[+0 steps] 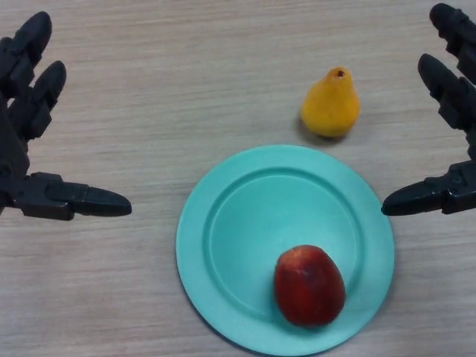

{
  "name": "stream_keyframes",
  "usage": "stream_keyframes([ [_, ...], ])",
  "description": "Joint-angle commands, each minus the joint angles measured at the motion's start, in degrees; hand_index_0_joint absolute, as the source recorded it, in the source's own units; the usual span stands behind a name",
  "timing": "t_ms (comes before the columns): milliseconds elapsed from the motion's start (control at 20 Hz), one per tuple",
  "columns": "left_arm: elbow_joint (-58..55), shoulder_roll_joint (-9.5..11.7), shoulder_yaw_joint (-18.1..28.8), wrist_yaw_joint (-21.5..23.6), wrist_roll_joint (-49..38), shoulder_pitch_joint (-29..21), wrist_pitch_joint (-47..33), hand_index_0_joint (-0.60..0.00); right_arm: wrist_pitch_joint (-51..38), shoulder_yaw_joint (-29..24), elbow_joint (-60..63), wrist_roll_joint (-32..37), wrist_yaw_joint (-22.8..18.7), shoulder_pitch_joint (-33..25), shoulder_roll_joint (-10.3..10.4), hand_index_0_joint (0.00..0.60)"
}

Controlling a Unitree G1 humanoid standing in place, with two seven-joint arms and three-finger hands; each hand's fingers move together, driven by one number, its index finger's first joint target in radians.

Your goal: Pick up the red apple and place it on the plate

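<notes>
Sitting on the plate (223, 190) is the apple (309, 285) — dark red, round and a bit shiny, with a paler patch near its top. It rests in the lower right part of the plate, partly on the flat middle and partly on the raised rim. Nothing is touching it but the plate.

The plate is round, smooth and blue-green, like plastic, with a wide rim and a dip in the middle. It lies flat on the table (149, 89), which is pale wood with thin lines running side to side.

Just above the plate, close to its rim but not touching it, is a pear (331, 103). It is yellow-orange, fat at the bottom and narrow at the top, with a small dark spot at the tip. Its skin looks dull and a little bumpy.

The left hand (30, 160) is at the left edge, black and blocky, like hard plastic. Its fingers are spread wide and straight, its thumb points toward the plate, and it holds nothing.

The right hand (450, 149) is at the right edge — spread wide too, thumb tip just over the plate's rim, holding nothing.
</notes>
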Motion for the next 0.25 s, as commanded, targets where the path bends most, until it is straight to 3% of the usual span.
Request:
stream_keyframes([
  [50, -3.19, 3.64, 2.64, -1.15, 0.60, -1.88, -3.76, 0.000, -5.65, -4.66, -3.29, 2.74, 0.13, -1.64, -2.61, 0.000],
  [250, -1.58, 2.66, 2.70, -1.47, 1.40, -3.02, -6.73, 0.000, -9.74, -4.18, -0.81, 3.77, 1.71, -1.89, -2.57, 0.000],
])
